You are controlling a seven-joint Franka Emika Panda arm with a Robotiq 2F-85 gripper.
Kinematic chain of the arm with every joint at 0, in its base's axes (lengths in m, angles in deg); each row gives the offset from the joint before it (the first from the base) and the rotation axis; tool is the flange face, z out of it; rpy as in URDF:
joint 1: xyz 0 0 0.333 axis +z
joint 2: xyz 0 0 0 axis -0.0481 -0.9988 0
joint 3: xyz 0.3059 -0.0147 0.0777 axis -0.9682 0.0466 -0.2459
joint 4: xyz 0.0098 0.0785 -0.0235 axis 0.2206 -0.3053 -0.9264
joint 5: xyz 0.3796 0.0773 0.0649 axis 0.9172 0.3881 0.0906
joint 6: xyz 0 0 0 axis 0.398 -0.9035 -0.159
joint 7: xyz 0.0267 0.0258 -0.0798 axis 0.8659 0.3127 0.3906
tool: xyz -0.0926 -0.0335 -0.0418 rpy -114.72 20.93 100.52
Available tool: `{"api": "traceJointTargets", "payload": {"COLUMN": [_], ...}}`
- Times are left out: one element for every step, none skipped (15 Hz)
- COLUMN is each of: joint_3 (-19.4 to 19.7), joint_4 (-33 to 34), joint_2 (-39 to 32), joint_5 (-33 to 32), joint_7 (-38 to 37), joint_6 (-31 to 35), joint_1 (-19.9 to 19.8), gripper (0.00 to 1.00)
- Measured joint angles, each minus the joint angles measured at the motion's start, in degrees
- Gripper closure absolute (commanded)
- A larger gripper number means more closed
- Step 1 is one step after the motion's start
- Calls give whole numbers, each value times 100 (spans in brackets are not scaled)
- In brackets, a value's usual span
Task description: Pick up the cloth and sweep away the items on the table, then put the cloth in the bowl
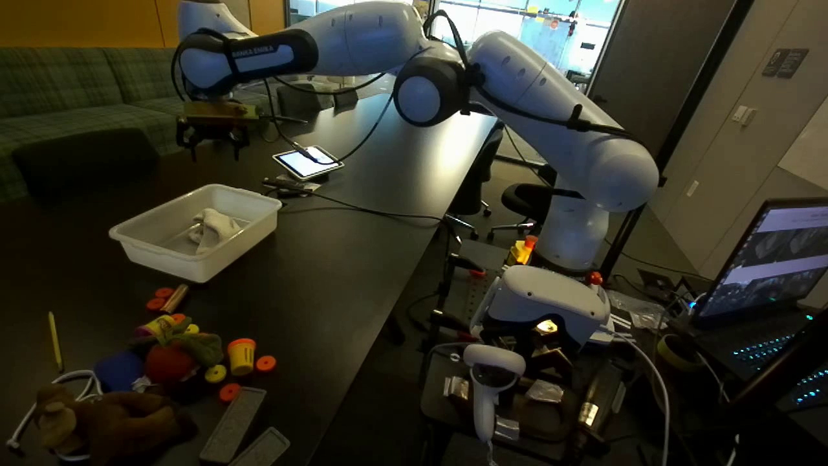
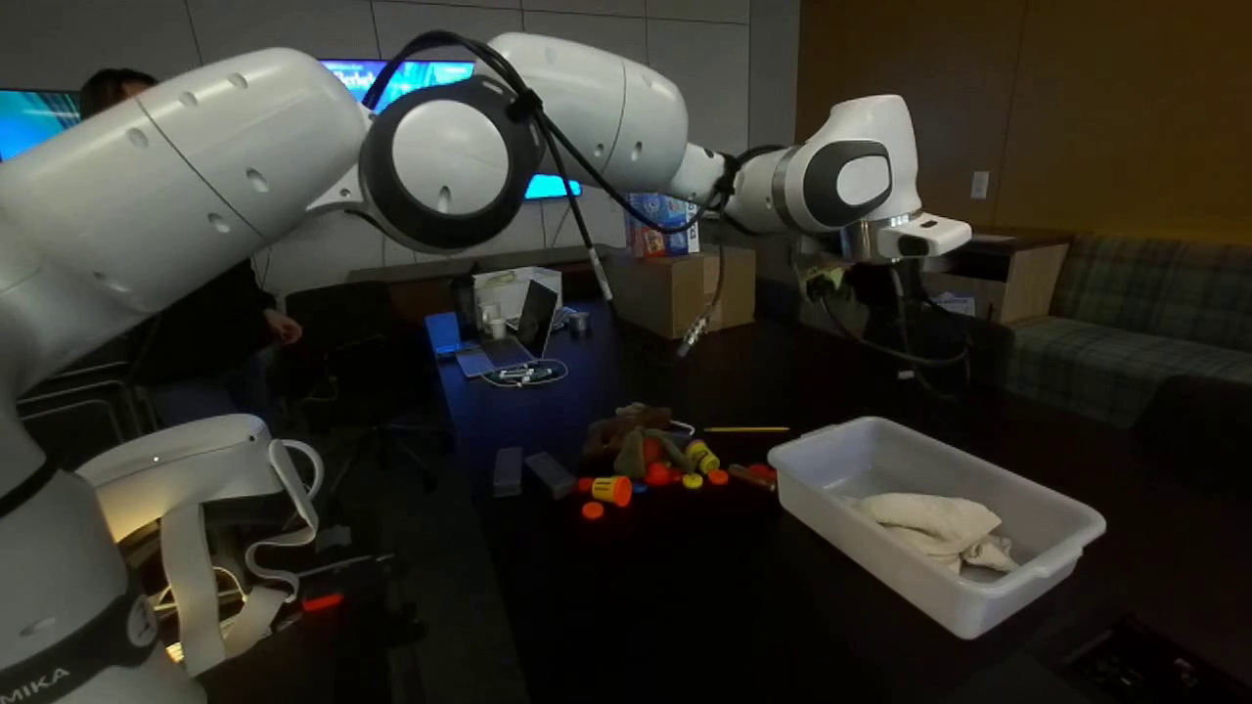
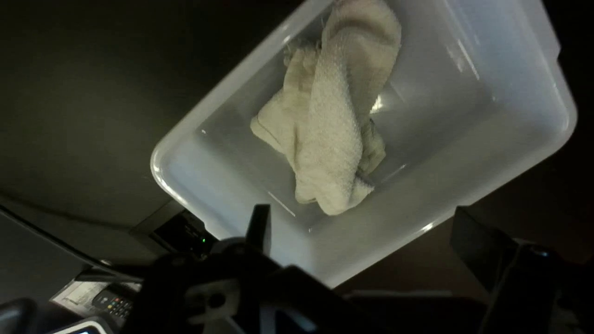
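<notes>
The whitish cloth [image 3: 332, 120] lies crumpled on the floor of the white bowl [image 3: 464, 162], a rectangular bin. In both exterior views the cloth [image 1: 217, 228] [image 2: 929, 518] rests inside the bowl [image 1: 187, 264] [image 2: 880, 557]. My gripper [image 1: 215, 154] hangs high above the black table [image 1: 323, 278], near the bin's far side. Its fingers stand wide apart in the wrist view, and nothing is between them [image 3: 363, 208]. The items, including a red toy [image 1: 169, 362], a yellow tub [image 1: 241, 357] and a brown plush [image 1: 123, 424], sit clustered beyond the bin's near end.
A tablet [image 1: 308, 162] and a remote [image 3: 112, 301] lie on the table beside the bin. A cable [image 1: 362, 208] runs across the tabletop. Two grey blocks [image 1: 234, 424] [image 2: 508, 469] and a yellow pencil [image 1: 55, 342] flank the toys. A cardboard box [image 2: 675, 293] stands farther along.
</notes>
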Motion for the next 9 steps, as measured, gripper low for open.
{"api": "traceJointTargets", "payload": {"joint_3": [-87, -171, -246, -314, -377, -427, -480, -525, -555], "joint_4": [-238, -492, -745, -1008, -1274, -1529, -1787, -2045, -2311], "joint_2": [192, 392, 591, 791, 991, 1183, 1373, 1562, 1757], "joint_5": [71, 144, 208, 261, 333, 395, 427, 440, 446], "joint_7": [159, 329, 497, 662, 832, 983, 1116, 1224, 1324], "joint_6": [-136, -285, -442, -610, -778, -939, -1084, -1209, -1315], "joint_1": [-1, -3, -7, -15, -29, -46, -71, -101, -128], "gripper": [0, 0, 0, 0, 0, 0, 0, 0, 0]}}
